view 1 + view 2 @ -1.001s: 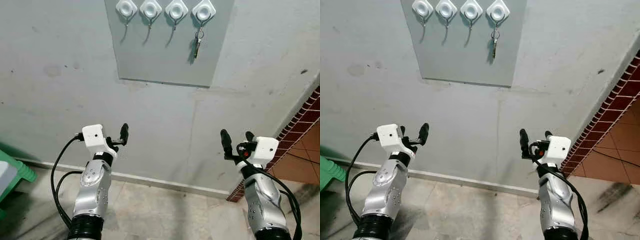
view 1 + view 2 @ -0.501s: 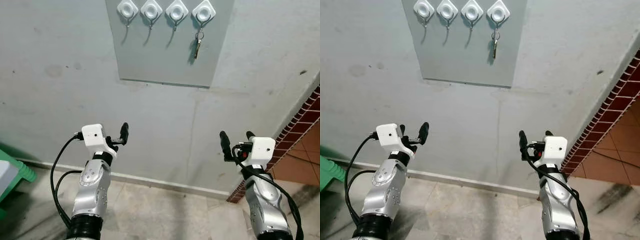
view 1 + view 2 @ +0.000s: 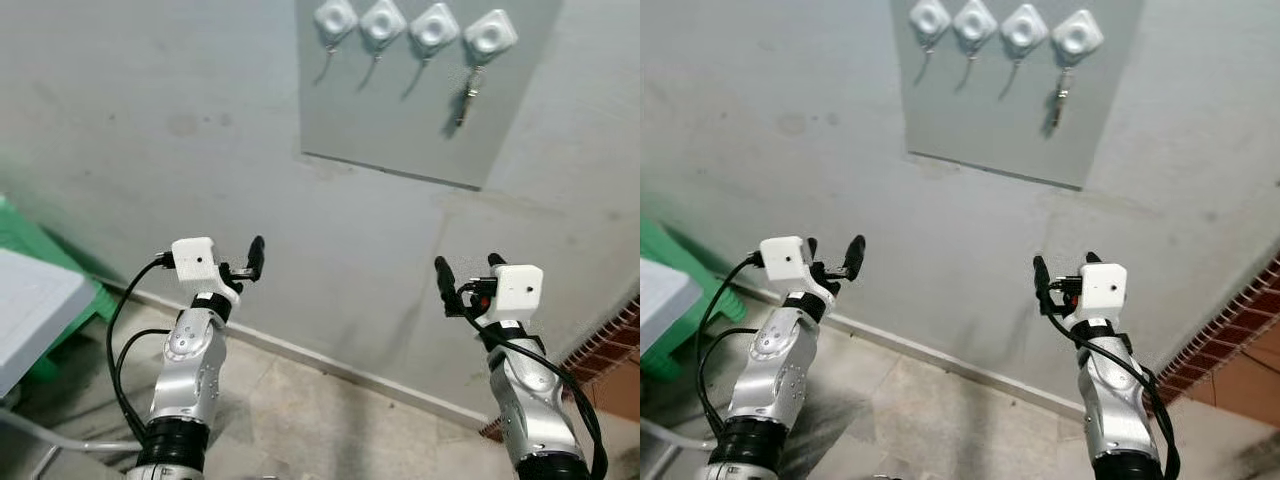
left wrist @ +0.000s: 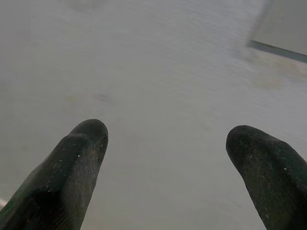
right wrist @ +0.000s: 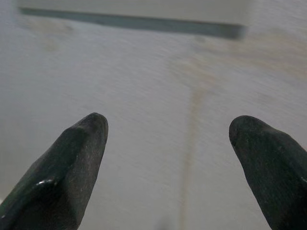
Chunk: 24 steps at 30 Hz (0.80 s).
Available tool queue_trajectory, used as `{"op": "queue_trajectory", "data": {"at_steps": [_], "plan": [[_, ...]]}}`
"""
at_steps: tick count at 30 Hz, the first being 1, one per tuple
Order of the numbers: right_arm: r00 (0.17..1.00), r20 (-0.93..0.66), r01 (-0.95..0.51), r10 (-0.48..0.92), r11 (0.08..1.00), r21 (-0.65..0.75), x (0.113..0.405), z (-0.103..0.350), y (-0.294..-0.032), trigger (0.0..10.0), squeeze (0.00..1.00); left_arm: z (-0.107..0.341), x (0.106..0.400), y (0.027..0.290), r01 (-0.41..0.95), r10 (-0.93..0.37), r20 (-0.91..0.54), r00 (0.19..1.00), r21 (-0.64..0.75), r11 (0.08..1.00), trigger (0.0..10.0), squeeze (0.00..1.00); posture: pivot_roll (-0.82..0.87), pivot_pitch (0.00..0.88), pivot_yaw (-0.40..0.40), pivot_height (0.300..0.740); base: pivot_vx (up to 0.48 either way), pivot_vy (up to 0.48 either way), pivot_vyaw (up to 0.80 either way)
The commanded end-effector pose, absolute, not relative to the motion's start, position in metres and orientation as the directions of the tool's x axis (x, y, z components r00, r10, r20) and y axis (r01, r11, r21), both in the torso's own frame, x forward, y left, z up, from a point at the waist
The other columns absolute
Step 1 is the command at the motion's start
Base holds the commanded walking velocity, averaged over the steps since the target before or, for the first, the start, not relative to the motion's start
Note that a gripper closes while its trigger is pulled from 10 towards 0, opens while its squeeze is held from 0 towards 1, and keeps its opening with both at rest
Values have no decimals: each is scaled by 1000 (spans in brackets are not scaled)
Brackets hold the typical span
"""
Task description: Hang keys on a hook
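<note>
The keys (image 3: 468, 92) hang from the rightmost hook (image 3: 491, 33) of a row of four on the grey panel (image 3: 420, 120) fixed to the wall. Their long axis runs near vertical, tilted slightly with the frame. The three other hooks carry nothing.

From the right gripper (image 3: 467, 274) the keys lie at 12 o'clock, well apart and high above. From the left gripper (image 3: 250, 262) they lie at roughly 1 to 2 o'clock, farther off. The right arm is therefore the nearer one.

Both grippers point at the bare wall below the panel. Each has its fingers spread wide with nothing between them, as both wrist views confirm; the left fingertips (image 4: 81, 143) and right fingertips (image 5: 84, 139) frame only plaster.

By judgement, the task appears complete: the keys rest on a hook and no gripper touches them.

Compared with the earlier frames, the panel sits further right and tilted, and a green stool (image 3: 30, 240) and a separate white surface (image 3: 30, 305) enter at 9 o'clock. This indicates a camera turn toward the left, not movement of the panel.
</note>
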State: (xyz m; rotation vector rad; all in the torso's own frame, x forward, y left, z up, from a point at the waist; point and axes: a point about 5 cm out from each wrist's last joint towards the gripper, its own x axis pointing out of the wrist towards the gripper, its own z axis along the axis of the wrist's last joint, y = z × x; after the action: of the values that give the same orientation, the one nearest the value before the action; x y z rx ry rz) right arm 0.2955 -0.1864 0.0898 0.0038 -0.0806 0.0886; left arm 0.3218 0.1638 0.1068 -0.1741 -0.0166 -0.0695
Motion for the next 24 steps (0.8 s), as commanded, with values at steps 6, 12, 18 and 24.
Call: {"op": "queue_trajectory", "data": {"at_steps": [6, 12, 18, 24], "plan": [[994, 81, -73, 74, 997, -18, 296, 94, -194, 10000, 0, 109, 324, 159, 70, -67, 20, 998, -175, 982, 10000, 0, -48, 0, -5, 740, 0, 0, 800], [993, 85, -78, 79, 997, -19, 297, 97, -192, 10000, 0, 109, 325, 159, 66, -64, 15, 998, -162, 985, 10000, 0, -45, 0, -6, 740, 0, 0, 800], [992, 84, -89, 90, 996, -19, 298, 97, -191, 10000, 0, 110, 325, 158, 69, -67, 19, 998, -158, 985, 10000, 0, -44, 0, -8, 740, 0, 0, 800], [992, 83, -92, 94, 995, -24, 298, 97, -192, 10000, 0, 111, 326, 157, 71, -69, 21, 997, -155, 985, 10000, 0, -43, 0, -8, 740, 0, 0, 800]]}}
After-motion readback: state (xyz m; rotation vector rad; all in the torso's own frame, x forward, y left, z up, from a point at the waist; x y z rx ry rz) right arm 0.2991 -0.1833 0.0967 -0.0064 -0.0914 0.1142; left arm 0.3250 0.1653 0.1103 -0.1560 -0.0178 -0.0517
